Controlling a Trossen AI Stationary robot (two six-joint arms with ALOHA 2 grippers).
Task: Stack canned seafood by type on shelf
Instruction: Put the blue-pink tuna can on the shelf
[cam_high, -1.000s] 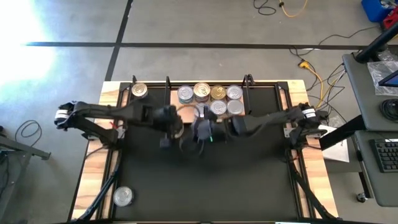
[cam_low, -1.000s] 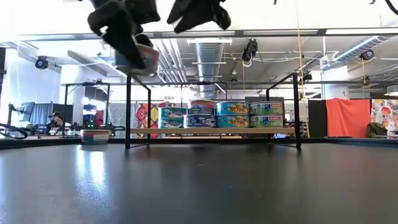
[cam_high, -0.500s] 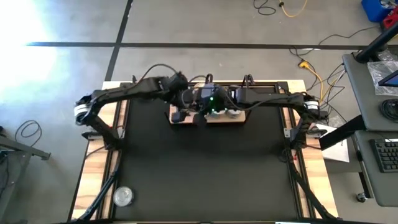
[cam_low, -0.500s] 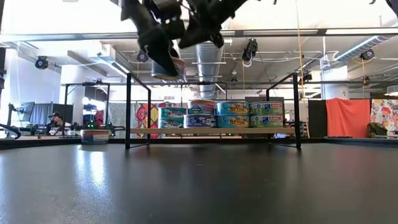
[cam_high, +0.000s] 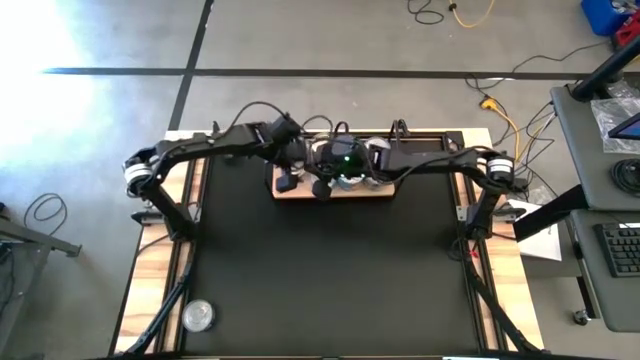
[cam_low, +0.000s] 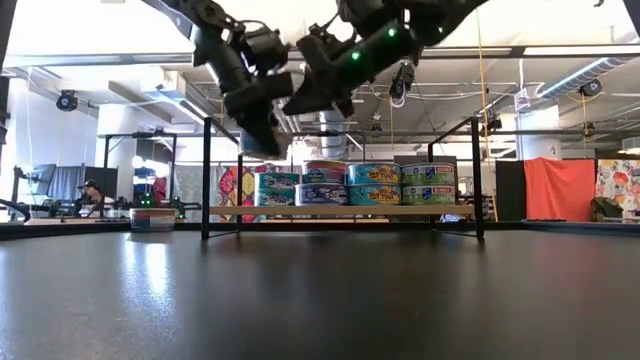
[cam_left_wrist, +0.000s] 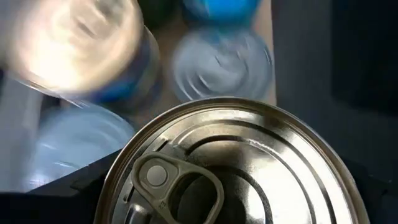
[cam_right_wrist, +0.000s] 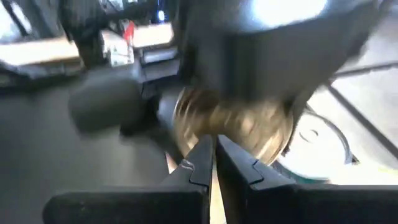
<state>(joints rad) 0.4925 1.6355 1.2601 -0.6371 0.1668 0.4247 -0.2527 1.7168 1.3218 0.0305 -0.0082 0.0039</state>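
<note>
- The tin (cam_left_wrist: 230, 168) you carry sits clamped in your left gripper (cam_low: 258, 130), silver pull-tab lid up, filling the lower middle of the left wrist view.
- In the low view it hangs above the left end of the shelf (cam_low: 340, 211), clear of the board and of the tins already stacked there (cam_low: 375, 184).
- You are at the placing step, by my reading: tin brought over the shelf, not yet set down.
- Next, lower it onto a stack or bare spot of its own type; I cannot tell its label from here, so check before you let go.
- Your right gripper (cam_right_wrist: 214, 163) hovers just beside the left one over the shelf, fingers pressed together on nothing.
- One more tin (cam_high: 198, 316) lies well apart, near the table's front left corner.
</note>
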